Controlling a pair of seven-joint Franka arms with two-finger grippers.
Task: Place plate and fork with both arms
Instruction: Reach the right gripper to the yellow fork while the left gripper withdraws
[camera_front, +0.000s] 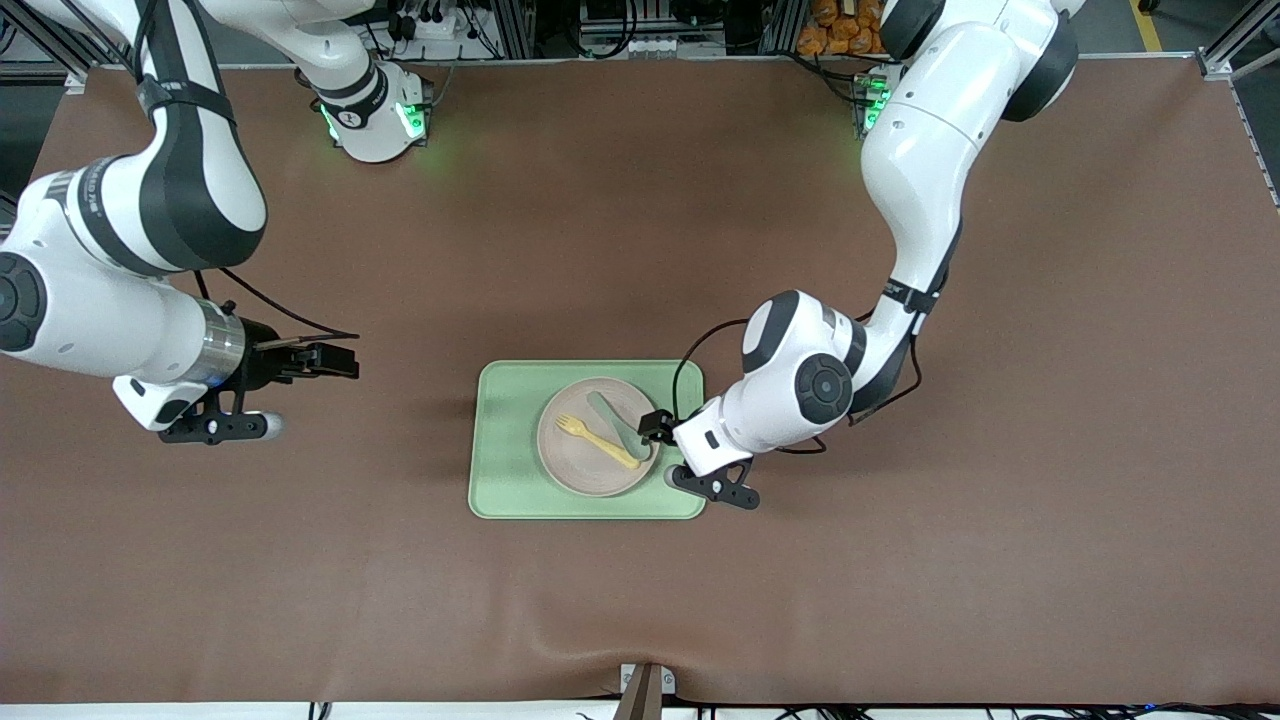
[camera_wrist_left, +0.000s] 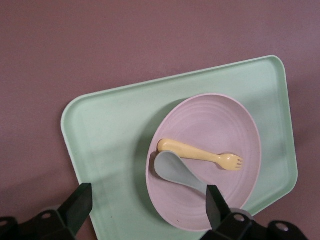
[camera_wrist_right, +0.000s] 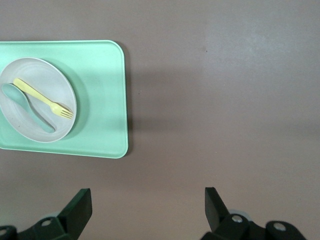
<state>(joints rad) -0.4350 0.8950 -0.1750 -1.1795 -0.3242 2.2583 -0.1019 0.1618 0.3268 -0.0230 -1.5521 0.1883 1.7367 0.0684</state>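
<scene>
From my seat the plate (camera_front: 598, 437) is a round, shallow, pale beige thing with faint concentric rings and a low rim, sitting on the light green tray (camera_front: 510, 470) toward the left arm's end of it. The fork (camera_front: 597, 441) is a small pale yellow plastic one, lying flat in the plate with its tines pointing toward the right arm's end of the table (camera_front: 640, 250). A grey-green spoon (camera_front: 618, 421) lies right beside it in the plate, its bowl touching the fork's handle or nearly so (can't quite tell which). Tray is a smooth matte rectangle with rounded corners; the table is a brown mat-like surface.

The left hand (camera_front: 655, 428) hangs over the plate's rim at the tray's edge, wrist angled down, fingers (camera_wrist_left: 75, 207) spread wide with nothing between them. The right hand (camera_front: 320, 362) waits over bare table well apart from the tray, forearm roughly level, its fingers (camera_wrist_right: 77, 207) also wide and holding nothing.
</scene>
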